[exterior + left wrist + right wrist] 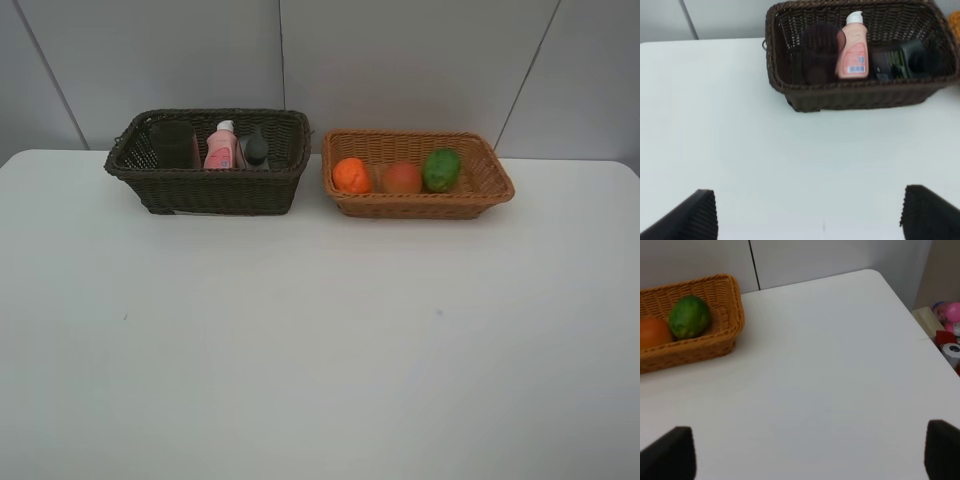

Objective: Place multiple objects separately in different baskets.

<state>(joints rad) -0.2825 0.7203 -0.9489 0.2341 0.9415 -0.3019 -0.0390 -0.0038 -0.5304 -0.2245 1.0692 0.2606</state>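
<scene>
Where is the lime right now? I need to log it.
In the exterior high view the lime lies in the tan basket on the right, at its right end, beside the peach.

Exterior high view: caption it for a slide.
Dark brown wicker basket holds three containers; light tan wicker basket holds three fruits, on a white table.

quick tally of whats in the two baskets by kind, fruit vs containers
Fruit: 3, namely the orange, peach and lime, in the tan basket.
Containers: 3, namely the mauve cup, pink bottle and dark grey bottle, in the dark brown basket.
Total: 6
</scene>
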